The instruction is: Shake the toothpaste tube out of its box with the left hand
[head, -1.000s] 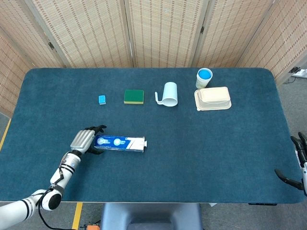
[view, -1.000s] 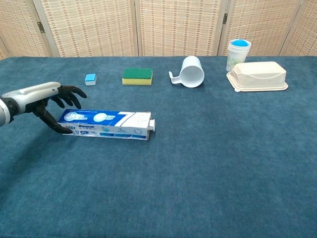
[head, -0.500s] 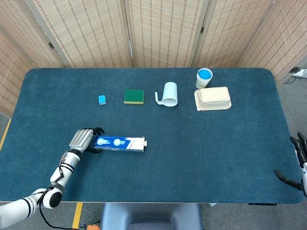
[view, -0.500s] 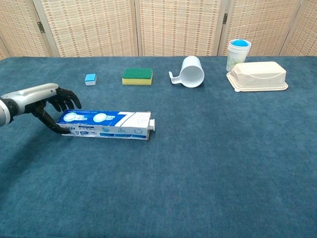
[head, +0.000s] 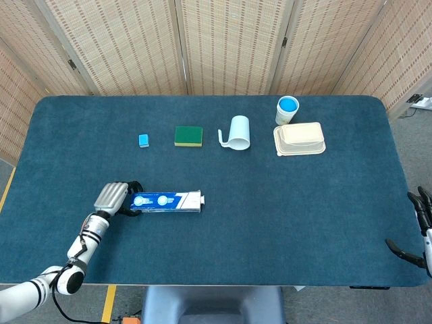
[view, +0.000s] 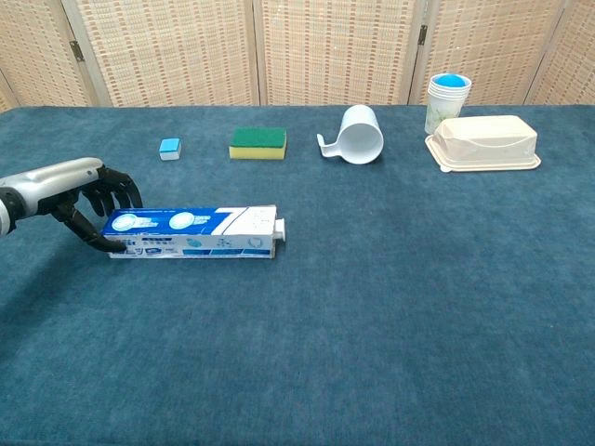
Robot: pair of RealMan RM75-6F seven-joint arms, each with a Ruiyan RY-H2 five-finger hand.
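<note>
The blue and white toothpaste box point(head: 165, 201) point(view: 191, 232) lies lengthwise at the front left of the blue table. A white tube end point(view: 280, 229) pokes out of its right opening. My left hand point(head: 113, 198) point(view: 84, 190) grips the box's left end, fingers against the far side and thumb against the near side. My right hand point(head: 420, 226) hangs beyond the table's right edge with its fingers apart and nothing in it; only the head view shows it.
Along the back stand a small blue block point(head: 143, 140), a green and yellow sponge point(head: 188, 136), a white mug point(head: 238, 132) on its side, a blue-lined paper cup point(head: 287, 108) and a cream lidded food box point(head: 299, 138).
My left hand's fingers have closed around the box's left end. Hand and box have shifted a little to the left together. The right hand has stayed still.
</note>
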